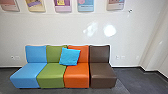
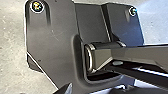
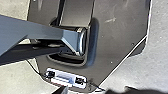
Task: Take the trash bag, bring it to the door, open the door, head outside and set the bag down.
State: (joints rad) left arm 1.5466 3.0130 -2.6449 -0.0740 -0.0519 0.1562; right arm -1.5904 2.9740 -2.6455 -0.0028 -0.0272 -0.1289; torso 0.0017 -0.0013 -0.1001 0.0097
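Dark parts of my left gripper show close to the camera in the left wrist view, over the robot's own base. In the right wrist view, dark parts of my right gripper are likewise near the camera, with the robot's base and pale floor beyond. How either gripper stands, and whether it holds anything, I cannot make out.
Ahead, a sofa of blue, green, orange and brown seats stands against a white wall, a blue cushion leaning on its backrests. Colourful posters hang above. Dark floor extends right of the sofa, towards a wall corner.
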